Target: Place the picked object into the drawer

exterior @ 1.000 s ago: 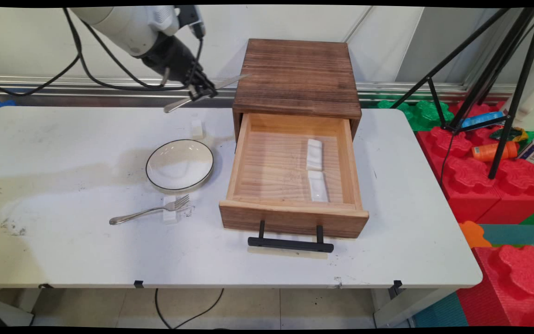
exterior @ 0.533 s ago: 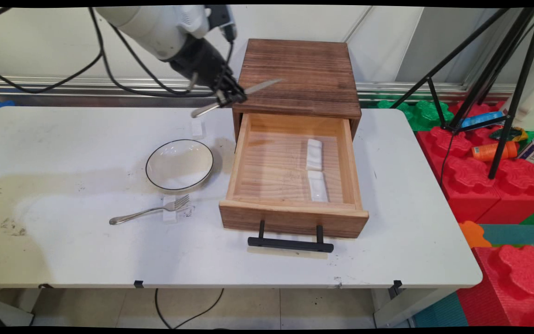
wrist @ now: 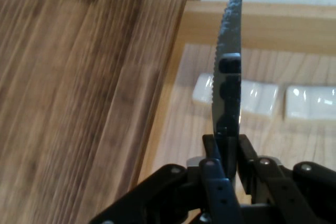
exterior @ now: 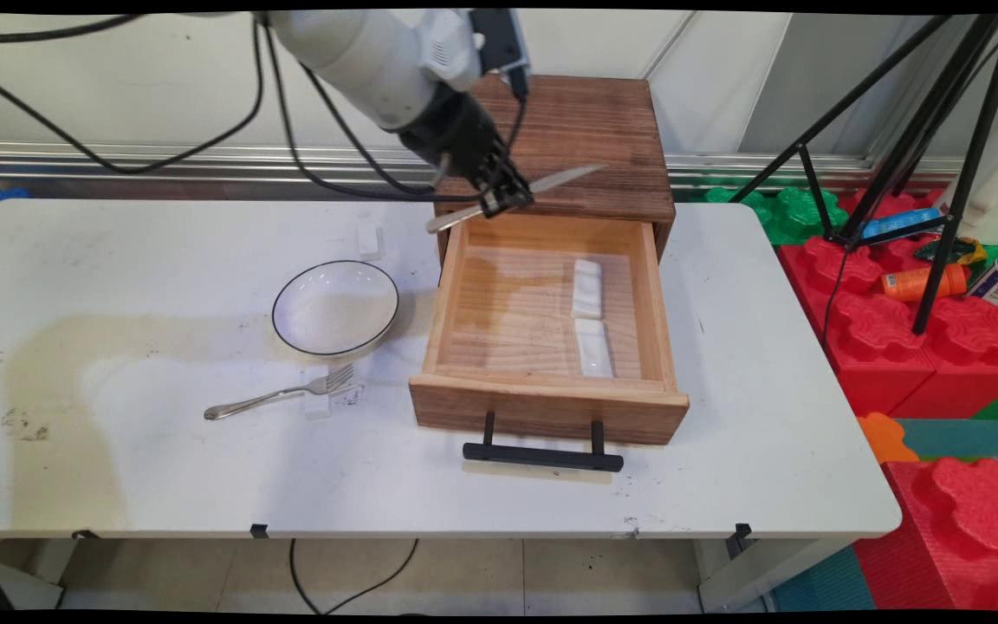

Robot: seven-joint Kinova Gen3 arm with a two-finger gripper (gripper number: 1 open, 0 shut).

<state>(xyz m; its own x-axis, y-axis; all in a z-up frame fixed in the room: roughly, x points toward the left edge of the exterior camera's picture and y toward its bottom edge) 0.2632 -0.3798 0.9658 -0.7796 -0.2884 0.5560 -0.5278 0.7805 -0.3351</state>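
My gripper [exterior: 503,195] is shut on a silver table knife [exterior: 516,198], held level in the air over the back edge of the open wooden drawer [exterior: 542,399]. The blade points right, the handle left. In the hand view the gripper [wrist: 227,153] clamps the serrated knife [wrist: 230,61] edge-on, above the drawer floor. Two white rests [exterior: 586,288] [exterior: 593,347] lie end to end inside the drawer, seen in the hand view as white rests [wrist: 247,96] [wrist: 311,103]. The dark wooden cabinet top [exterior: 560,139] is just behind the gripper.
A white bowl [exterior: 335,308] with a dark rim stands left of the drawer. A fork [exterior: 278,394] lies in front of it on a small white rest [exterior: 318,400]. Another small white rest [exterior: 367,237] sits behind the bowl. The drawer's black handle [exterior: 542,455] juts forward. A black tripod [exterior: 923,173] stands at right.
The gripper has carried the knife to the right, from above the table behind the bowl to over the drawer's back edge. Nothing on the table has moved.
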